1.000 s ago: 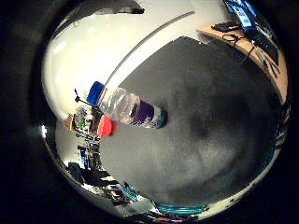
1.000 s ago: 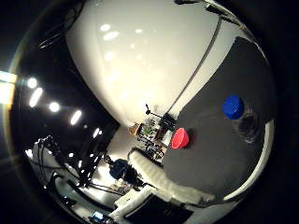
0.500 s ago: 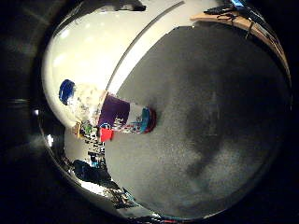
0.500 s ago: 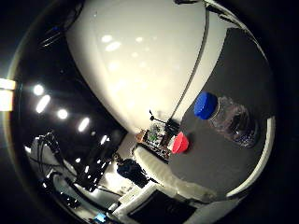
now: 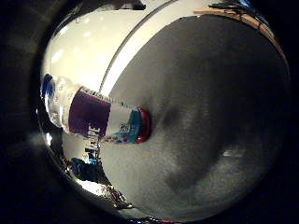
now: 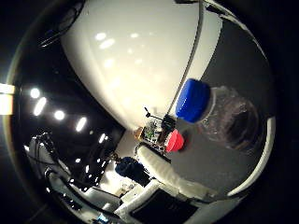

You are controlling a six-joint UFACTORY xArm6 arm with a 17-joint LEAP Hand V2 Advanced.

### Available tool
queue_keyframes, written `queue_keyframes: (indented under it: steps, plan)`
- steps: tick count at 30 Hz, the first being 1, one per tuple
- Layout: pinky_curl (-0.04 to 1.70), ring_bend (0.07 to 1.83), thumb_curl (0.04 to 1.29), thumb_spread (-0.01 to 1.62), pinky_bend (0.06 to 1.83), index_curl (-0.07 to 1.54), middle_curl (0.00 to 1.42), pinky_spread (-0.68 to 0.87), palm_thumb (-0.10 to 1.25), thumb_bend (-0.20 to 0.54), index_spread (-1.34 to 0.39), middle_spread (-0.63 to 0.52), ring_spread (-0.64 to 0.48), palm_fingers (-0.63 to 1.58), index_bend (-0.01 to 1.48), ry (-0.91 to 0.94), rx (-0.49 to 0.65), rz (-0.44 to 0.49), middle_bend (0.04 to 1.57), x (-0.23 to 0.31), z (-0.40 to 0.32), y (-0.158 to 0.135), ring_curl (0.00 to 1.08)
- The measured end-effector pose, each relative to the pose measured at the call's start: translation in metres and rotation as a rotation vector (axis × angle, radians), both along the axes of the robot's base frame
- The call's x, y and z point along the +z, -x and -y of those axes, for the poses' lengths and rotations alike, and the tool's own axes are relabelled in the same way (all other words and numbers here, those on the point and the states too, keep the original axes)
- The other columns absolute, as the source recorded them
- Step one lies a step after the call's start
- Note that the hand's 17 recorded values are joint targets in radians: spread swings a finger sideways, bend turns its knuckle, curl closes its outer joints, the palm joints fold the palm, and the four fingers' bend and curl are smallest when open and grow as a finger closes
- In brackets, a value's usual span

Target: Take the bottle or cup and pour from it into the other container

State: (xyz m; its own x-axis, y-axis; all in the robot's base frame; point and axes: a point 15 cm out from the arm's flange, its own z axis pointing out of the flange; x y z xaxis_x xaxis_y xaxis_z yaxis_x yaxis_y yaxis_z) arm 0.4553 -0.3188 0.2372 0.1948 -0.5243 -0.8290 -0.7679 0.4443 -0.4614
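Note:
A clear plastic bottle [image 5: 93,114] with a purple label and a blue cap stands on the dark grey table top [image 5: 210,112]. In the right little finger side palm view it is large and close to the palm. The right thumb side palm view shows the bottle's upper part [image 6: 232,119] and its blue cap [image 6: 192,98] close up. A small red cup [image 6: 175,141] stands on the table beyond the bottle, away from it. My right hand is close beside the bottle.
The dark table top ends at a pale strip [image 5: 126,56] with a white wall [image 6: 140,65] behind it. A tripod and clutter [image 6: 151,126] stand at the far side near the red cup.
The palm has moved closer to the bottle, which now fills more of each view. The bottle and the red cup stand where they were.

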Motion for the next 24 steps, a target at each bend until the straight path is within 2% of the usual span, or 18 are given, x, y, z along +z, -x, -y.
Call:
queue_keyframes:
  steps: [5,12,18,20,24]
  plan:
    - [-0.01,0.67,0.29,1.05,0.89,0.30,0.36,0.37,0.43,-0.026,-0.18,0.06,0.14,0.22,0.16,0.009,0.054,-0.019,0.35,-0.005,-0.021,-0.008,0.18]
    - [-0.01,0.68,0.30,1.04,0.91,0.30,0.36,0.37,0.45,-0.024,-0.16,0.07,0.14,0.25,0.17,0.023,0.107,-0.064,0.35,-0.016,-0.037,-0.005,0.18]
    - [-0.01,0.79,0.30,1.04,0.96,0.30,0.36,0.34,0.49,-0.019,-0.16,0.04,0.11,0.38,0.17,0.036,0.138,-0.095,0.38,-0.022,-0.044,-0.002,0.20]
    - [-0.01,0.86,0.31,1.04,1.00,0.30,0.37,0.30,0.51,-0.021,-0.16,0.02,0.07,0.45,0.17,0.044,0.153,-0.107,0.41,-0.024,-0.048,-0.001,0.21]
    - [-0.01,1.03,0.33,1.04,1.15,0.31,0.41,0.08,0.59,-0.016,-0.20,-0.04,-0.04,0.73,0.19,0.052,0.170,-0.126,0.52,-0.024,-0.053,-0.001,0.26]
